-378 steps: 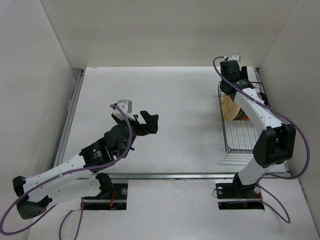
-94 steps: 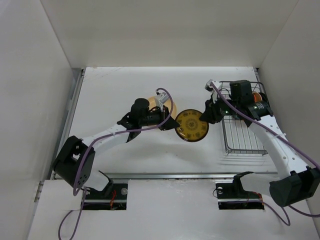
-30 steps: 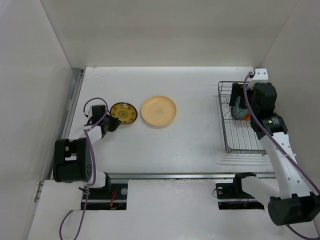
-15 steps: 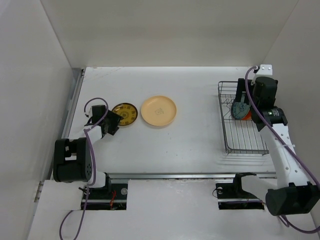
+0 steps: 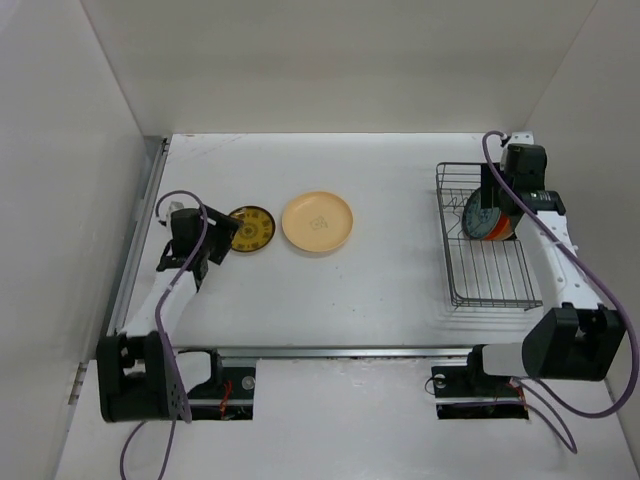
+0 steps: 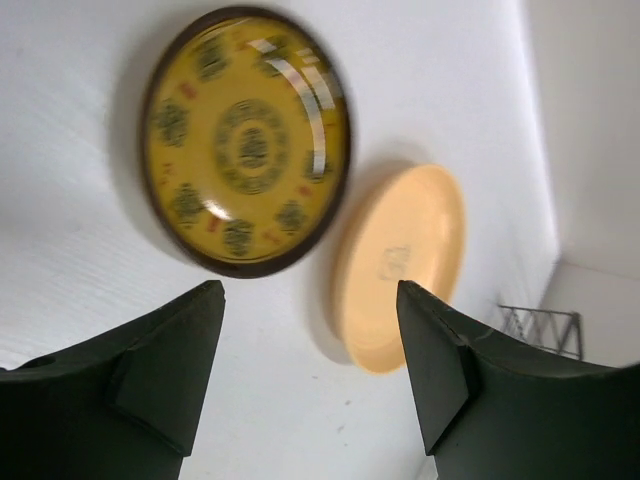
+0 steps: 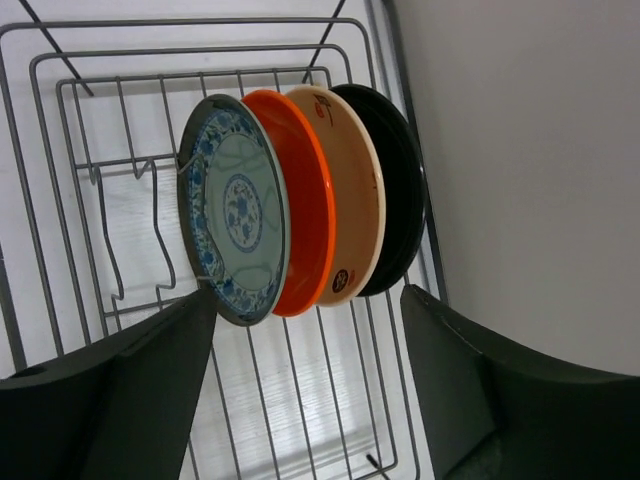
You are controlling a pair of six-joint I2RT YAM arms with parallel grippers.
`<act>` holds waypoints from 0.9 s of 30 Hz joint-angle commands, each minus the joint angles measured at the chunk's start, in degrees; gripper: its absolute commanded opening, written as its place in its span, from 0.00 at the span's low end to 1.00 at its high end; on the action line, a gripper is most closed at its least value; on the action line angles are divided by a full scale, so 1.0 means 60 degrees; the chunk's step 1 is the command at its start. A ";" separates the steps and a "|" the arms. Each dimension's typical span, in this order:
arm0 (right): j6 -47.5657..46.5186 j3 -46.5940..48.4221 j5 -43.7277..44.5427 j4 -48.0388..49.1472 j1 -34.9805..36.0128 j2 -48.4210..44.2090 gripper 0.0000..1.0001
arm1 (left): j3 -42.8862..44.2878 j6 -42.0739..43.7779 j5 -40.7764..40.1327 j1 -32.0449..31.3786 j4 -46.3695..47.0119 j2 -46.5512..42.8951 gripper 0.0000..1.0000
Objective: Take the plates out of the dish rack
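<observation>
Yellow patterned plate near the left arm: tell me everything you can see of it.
The yellow patterned plate is round and glossy, with a dark brown rim, a central medallion and a ring of darker motifs. It lies flat, face up, on the table, left of the peach plate, a slim gap between. The open left claw hangs beside it, not holding it.

White table (image 5: 390, 250) underneath it all. Here's a round yellow plate (image 6: 247, 140), dark brown rim, rings of dark olive medallions. A peach-tan round plate (image 6: 400, 265), small central design. In the thin grey wire rack (image 5: 488, 272): a light blue plate (image 7: 235, 225) with blue floral border and pale centre, a solid orange-red plate (image 7: 308, 215), a beige plate (image 7: 355, 195), a black plate (image 7: 402, 175).
</observation>
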 commanded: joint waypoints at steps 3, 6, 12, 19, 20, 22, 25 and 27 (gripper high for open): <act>-0.0416 0.0829 -0.0915 -0.0248 -0.0173 0.0444 0.74 | -0.0169 0.1006 0.0188 0.0051 0.0622 -0.2220 0.67; -0.0417 0.1076 -0.1224 -0.0424 -0.0173 0.0693 0.64 | -0.0389 0.1095 0.0510 -0.0037 0.1177 -0.2719 0.67; -0.0592 0.1385 -0.1533 -0.0629 -0.0173 0.1120 0.56 | -0.0477 0.1095 0.1052 -0.0125 0.1501 -0.2633 0.65; -0.0593 0.1663 -0.0875 -0.0629 -0.0173 0.1954 0.51 | -0.0477 0.1095 0.1258 -0.0125 0.1678 -0.2646 0.65; -0.0593 0.1664 -0.0874 -0.0629 -0.0173 0.2099 0.51 | -0.0477 0.1095 0.1258 -0.0125 0.1678 -0.2647 0.65; -0.0593 0.1751 -0.0757 -0.0629 -0.0173 0.2217 0.50 | -0.0477 0.1008 0.1258 -0.0125 0.1678 -0.2648 0.65; -0.0505 0.1751 -0.0522 -0.0629 -0.0173 0.2393 0.49 | -0.0565 0.1008 0.1346 -0.0125 0.1678 -0.2648 0.65; -0.0417 0.1751 -0.0392 -0.0541 -0.0173 0.2495 0.47 | -0.0565 0.1008 0.1346 -0.0125 0.1765 -0.2648 0.65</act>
